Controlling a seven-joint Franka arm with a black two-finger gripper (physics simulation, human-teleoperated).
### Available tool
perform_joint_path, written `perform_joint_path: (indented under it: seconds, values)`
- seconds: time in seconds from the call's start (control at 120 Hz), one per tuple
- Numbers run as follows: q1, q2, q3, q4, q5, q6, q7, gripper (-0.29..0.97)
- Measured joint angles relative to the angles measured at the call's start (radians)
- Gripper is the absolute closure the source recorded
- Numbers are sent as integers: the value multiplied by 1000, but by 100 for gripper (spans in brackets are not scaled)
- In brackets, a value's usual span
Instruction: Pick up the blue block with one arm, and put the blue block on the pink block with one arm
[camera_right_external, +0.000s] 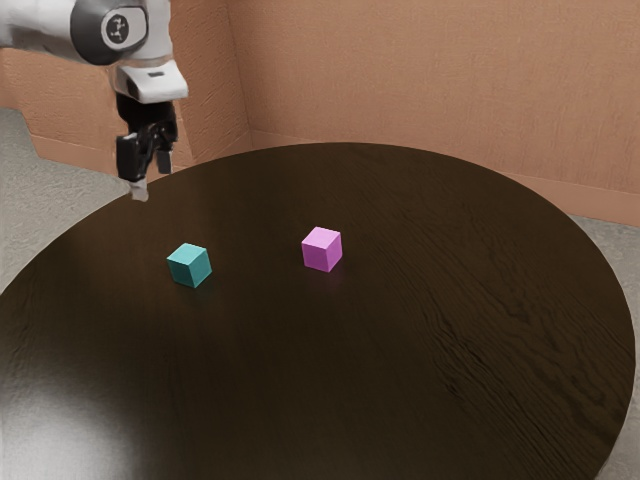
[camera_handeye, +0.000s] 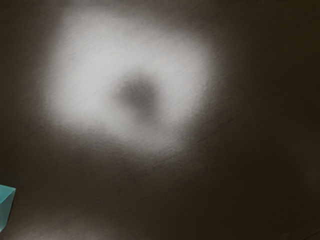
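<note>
Setting: a round dark wooden table (camera_right_external: 450, 330) on a grey speckled floor (camera_right_external: 40, 190), with terracotta walls (camera_right_external: 420, 70) behind.

Item 1, blue block (camera_right_external: 189, 264): you have it resting flat on the table, toward the exterior view's left, one corner turned to the camera. It is teal in colour, nothing touches it, and nothing lies on top. In the wrist view a corner of it (camera_handeye: 5, 205) shows at the frame's edge, off to one side of the hand rather than under it.

Item 2, pink block (camera_right_external: 322, 249): also flat on the table, to the exterior view's right of the blue block and slightly further back. The two are near each other but clearly apart, with bare wood between them.

Item 3, gripper (camera_right_external: 143, 185): black, pointing downward, hanging above the table's far left edge in the exterior view, behind and to the left of the blue block and well apart from both blocks. It holds nothing. You cannot tell from these views whether it is open or closed.

Item 4, arm (camera_right_external: 110, 25): white, entering from the exterior view's upper left.

Item 5, glare (camera_handeye: 135, 95): a pale patch on the wood below the hand, darker at its centre.
</note>
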Motion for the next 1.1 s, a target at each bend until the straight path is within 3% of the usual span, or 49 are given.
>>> perform_joint_path:
  seconds: [0.1,0.317,0.542,1.1]
  values:
    - [11,11,1,-86,-38,93,112,0]
    - [198,39,2,-154,-72,247,298,0]
    - [160,126,3,-152,-123,345,430,0]
    - [304,453,3,125,-158,416,652,0]
